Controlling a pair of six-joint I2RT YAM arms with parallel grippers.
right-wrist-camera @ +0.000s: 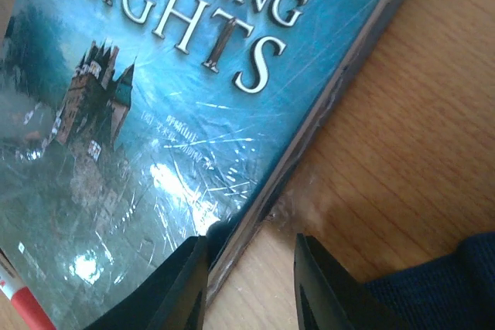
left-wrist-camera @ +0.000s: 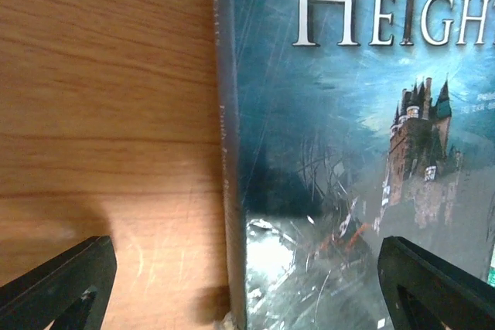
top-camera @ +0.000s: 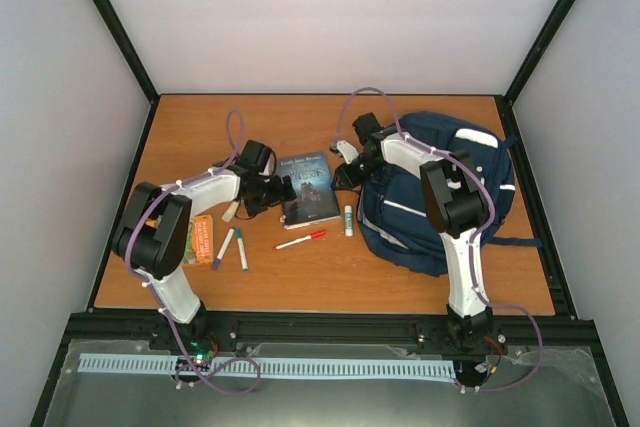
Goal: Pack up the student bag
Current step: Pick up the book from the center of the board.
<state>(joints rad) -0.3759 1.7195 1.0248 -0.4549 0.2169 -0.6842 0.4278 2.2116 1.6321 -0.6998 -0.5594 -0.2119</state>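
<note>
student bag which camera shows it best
Top external: it shows the whole student bag right of the book, though the right arm crosses it. Right wrist catches only a navy corner at its lower right. Left wrist shows none of it.

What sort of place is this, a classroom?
Probably a robot test booth: white walls box in a wooden table, two arms are bolted at its near edge, and a navy backpack, Wuthering Heights book and red pen lie on it.
</note>
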